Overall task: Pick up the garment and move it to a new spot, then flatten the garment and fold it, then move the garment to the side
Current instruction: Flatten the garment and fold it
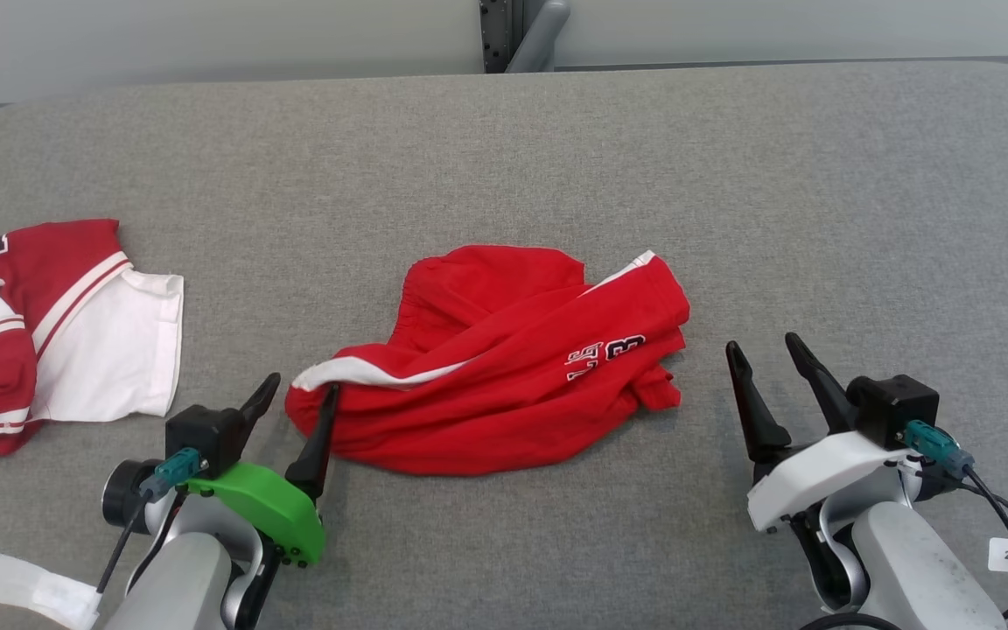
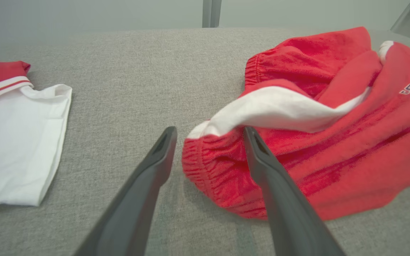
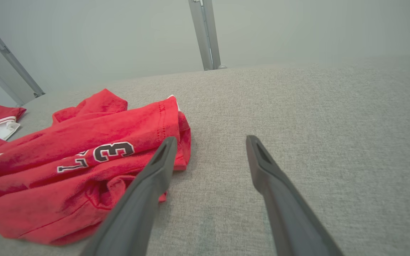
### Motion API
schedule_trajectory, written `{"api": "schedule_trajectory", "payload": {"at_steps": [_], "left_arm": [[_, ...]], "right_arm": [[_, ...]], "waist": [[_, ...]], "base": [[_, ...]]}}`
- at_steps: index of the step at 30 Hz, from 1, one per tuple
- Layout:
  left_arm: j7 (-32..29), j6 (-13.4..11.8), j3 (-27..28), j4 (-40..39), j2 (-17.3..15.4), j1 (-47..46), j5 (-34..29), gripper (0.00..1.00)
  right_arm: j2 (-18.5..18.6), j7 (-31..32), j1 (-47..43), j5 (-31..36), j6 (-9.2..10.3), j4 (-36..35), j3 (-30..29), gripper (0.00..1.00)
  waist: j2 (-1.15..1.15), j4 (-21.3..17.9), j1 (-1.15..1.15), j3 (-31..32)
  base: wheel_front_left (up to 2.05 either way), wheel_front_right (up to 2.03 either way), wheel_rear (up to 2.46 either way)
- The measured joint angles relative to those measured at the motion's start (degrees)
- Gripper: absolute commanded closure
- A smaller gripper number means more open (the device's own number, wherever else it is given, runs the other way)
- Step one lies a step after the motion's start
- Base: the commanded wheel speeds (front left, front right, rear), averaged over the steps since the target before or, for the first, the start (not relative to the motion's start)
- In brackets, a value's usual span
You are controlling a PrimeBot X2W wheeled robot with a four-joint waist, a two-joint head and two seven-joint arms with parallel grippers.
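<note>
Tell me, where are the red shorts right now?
In the head view, the red shorts lie crumpled in the middle of the grey table, between the left hand and the right hand, nearer the left one.

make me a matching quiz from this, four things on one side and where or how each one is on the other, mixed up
1 red shorts
2 red and white shirt
3 left pincer
4 right pincer

a open, over bare grey surface
b crumpled, centre
c open, at the shorts' left end
d lying far left

Pairs: 1-b, 2-d, 3-c, 4-a
</note>
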State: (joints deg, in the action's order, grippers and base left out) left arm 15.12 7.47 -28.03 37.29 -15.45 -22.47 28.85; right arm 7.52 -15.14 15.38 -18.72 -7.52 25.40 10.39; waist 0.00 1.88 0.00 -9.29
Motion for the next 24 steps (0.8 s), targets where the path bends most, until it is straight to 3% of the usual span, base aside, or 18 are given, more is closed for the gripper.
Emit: {"api": "schedule_trajectory", "payload": {"at_steps": [4,9,16,24], "left_arm": [[0.0,-1.7,7.1,-1.6,3.6,2.1,-3.8,0.0],[0.0,-1.0,11.9,-4.6,7.6,5.2,-8.5,0.0],[0.0,-0.2,13.4,-5.7,10.7,7.0,-11.7,0.0],[0.0,-0.1,13.0,-7.2,11.5,7.6,-11.4,0.0]], "right_arm": [[0.0,0.0,0.6,-1.1,-0.01,0.1,1.8,0.0],[0.5,0.0,4.4,-2.5,0.0,0.5,5.6,0.0],[2.2,0.0,9.0,-4.4,0.0,5.3,6.4,0.0],[2.3,0.0,9.2,-6.3,0.0,9.5,6.4,0.0]], "waist": [[0.0,0.5,0.0,0.1],[0.0,1.8,0.0,-0.4],[0.0,4.7,0.0,-1.0],[0.0,6.7,0.0,-1.8]], "base": [[0.0,0.0,0.0],[0.0,0.0,0.0],[0.0,0.0,0.0],[0.0,0.0,0.0]]}}
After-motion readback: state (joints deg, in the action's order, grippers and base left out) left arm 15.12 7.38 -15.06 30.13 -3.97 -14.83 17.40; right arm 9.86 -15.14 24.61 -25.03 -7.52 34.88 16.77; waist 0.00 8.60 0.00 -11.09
